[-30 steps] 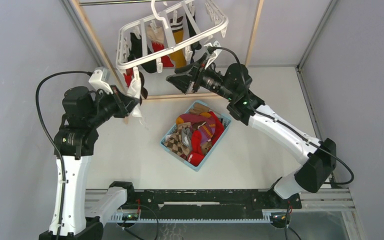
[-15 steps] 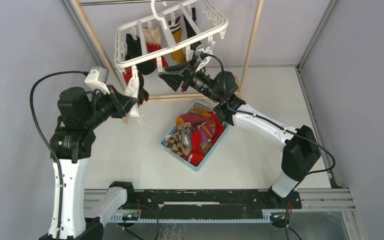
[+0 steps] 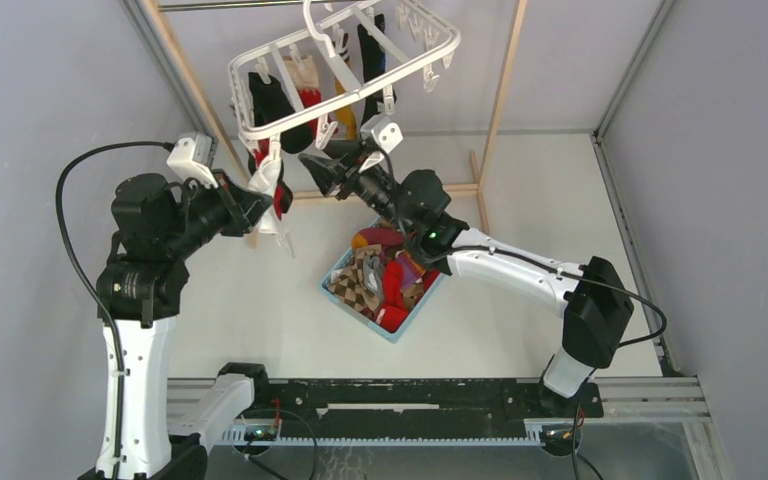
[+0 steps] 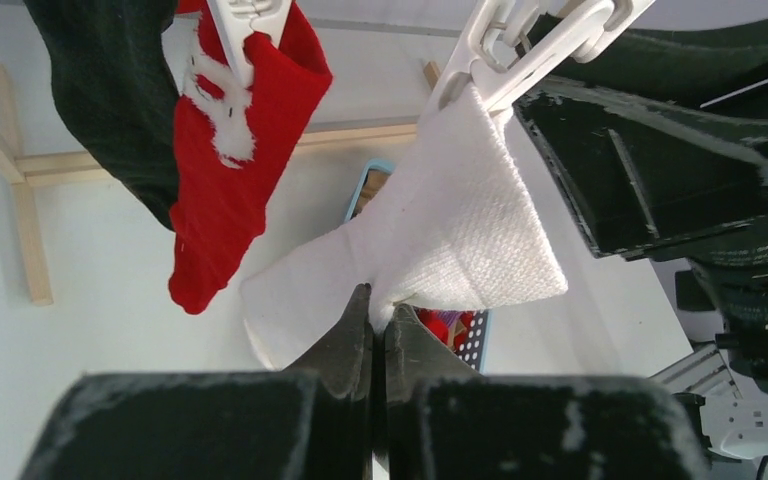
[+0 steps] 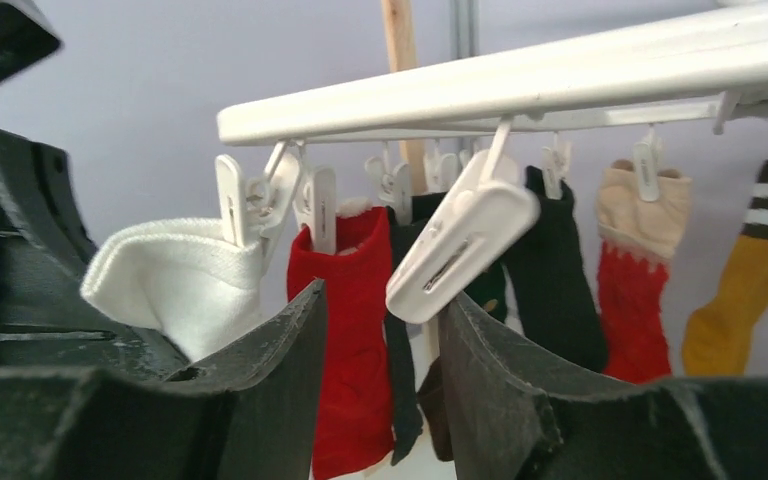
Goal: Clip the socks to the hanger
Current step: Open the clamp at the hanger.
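Lab robot cell: plain grey wall panels (image 3: pixel 20 150) box in a white table (image 3: pixel 530 190), metal corner post (image 3: pixel 635 65) far right, left arm (image 3: pixel 138 370) and right arm (image 3: pixel 520 272) bolted to black rail (image 3: pixel 410 396) at near edge.

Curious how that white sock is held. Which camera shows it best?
The left wrist view: the white sock sits large and central, pinched in the shut left gripper, its top at a clip. The right wrist view shows it at left, beside a red sock. The top view shows only a white strip.
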Action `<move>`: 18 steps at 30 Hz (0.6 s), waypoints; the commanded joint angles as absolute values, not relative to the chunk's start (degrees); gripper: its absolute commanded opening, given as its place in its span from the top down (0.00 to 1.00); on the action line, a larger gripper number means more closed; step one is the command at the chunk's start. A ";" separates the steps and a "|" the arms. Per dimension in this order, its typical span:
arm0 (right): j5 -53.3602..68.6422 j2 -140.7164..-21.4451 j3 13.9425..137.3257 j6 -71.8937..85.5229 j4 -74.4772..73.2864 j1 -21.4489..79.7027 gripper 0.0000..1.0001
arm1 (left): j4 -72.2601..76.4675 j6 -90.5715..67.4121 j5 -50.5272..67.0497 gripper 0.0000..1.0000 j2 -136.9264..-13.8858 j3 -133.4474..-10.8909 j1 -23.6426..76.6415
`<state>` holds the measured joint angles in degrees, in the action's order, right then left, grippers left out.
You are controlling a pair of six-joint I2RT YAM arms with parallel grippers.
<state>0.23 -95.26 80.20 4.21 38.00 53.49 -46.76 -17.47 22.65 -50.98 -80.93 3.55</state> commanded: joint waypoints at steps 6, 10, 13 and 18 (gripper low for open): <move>-15.67 -93.36 80.22 -7.72 41.68 55.07 0.57 | -45.79 -16.70 23.34 1.00 -50.58 -84.58 3.00; -15.02 -92.86 79.81 -7.79 42.28 54.94 0.58 | -45.68 -16.73 23.38 1.00 -50.60 -84.56 3.05; -13.70 -92.78 79.81 -7.82 42.26 54.93 0.58 | -45.68 -16.71 23.41 1.00 -50.69 -84.39 2.91; -12.73 -92.26 79.57 -8.12 41.87 54.89 0.77 | -45.65 -16.62 23.43 1.00 -50.45 -84.42 2.86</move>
